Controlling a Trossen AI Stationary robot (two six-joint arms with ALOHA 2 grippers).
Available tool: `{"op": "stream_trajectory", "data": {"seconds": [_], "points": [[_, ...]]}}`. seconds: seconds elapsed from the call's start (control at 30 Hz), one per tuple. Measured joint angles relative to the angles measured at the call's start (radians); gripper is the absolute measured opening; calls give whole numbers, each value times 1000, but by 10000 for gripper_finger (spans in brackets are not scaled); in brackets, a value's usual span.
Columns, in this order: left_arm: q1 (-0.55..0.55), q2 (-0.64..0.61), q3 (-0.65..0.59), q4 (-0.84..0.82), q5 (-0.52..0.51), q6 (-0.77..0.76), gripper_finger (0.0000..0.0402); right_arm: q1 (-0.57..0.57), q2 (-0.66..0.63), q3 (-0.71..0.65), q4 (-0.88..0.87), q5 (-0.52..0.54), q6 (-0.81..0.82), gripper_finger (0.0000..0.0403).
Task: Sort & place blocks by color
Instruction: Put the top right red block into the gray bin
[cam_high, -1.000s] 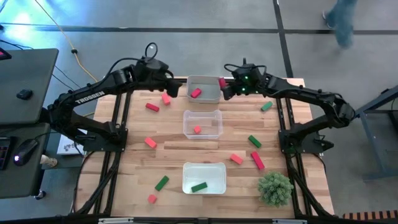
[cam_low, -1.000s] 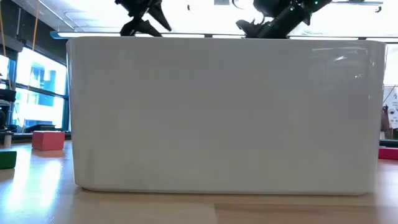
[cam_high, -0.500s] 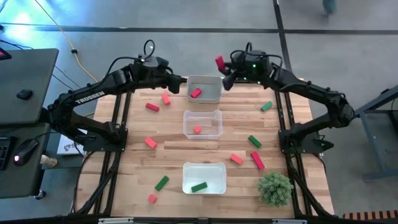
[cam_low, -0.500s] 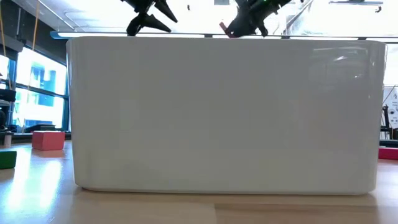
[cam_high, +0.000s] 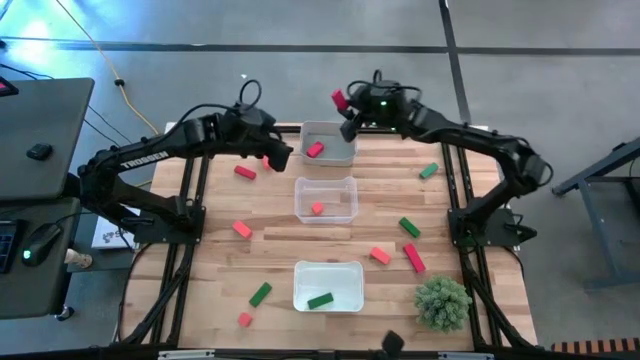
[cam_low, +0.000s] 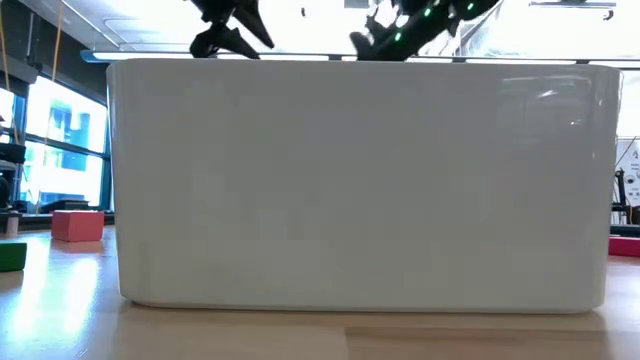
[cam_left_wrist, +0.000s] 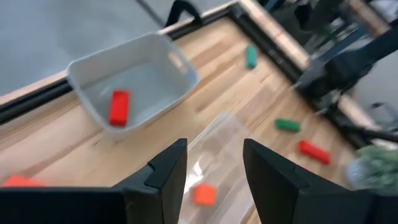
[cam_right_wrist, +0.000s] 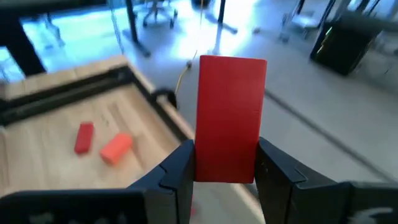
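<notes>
Your right gripper is clamping a crimson-pink block upright, at upper centre of the high view, just past the worktop edge. The far tray, already holding one crimson-pink brick, is lying just below it in frame. Your left gripper is hanging empty, fingers apart, left of that tray.

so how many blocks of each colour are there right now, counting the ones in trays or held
crimson-pink blocks: 4, one held in the right fingers
orange-red blocks: 5, one mostly hidden beside the left fingers
green blocks: 4
total: 13
</notes>
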Motion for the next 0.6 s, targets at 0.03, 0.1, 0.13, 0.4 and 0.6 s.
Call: {"op": "stream_trajectory", "data": {"seconds": [0.03, 0.1, 0.13, 0.4, 0.6], "points": [[-6, 0, 0, -22, -18, -1, 147, -4, 22, 0, -5, -5, 7, 112], [-16, 0, 0, -61, -54, -1, 147, -8, 66, 0, -16, -24, 26, 112], [-21, 0, 0, -81, -67, -2, 147, -11, 87, 0, -19, -35, 35, 112], [-57, 0, -13, -191, -128, -13, 147, -17, 225, -1, -38, -94, 98, 112], [-79, 0, -85, -209, -149, -40, 147, -24, 270, -1, -64, -131, 142, 112]]}}
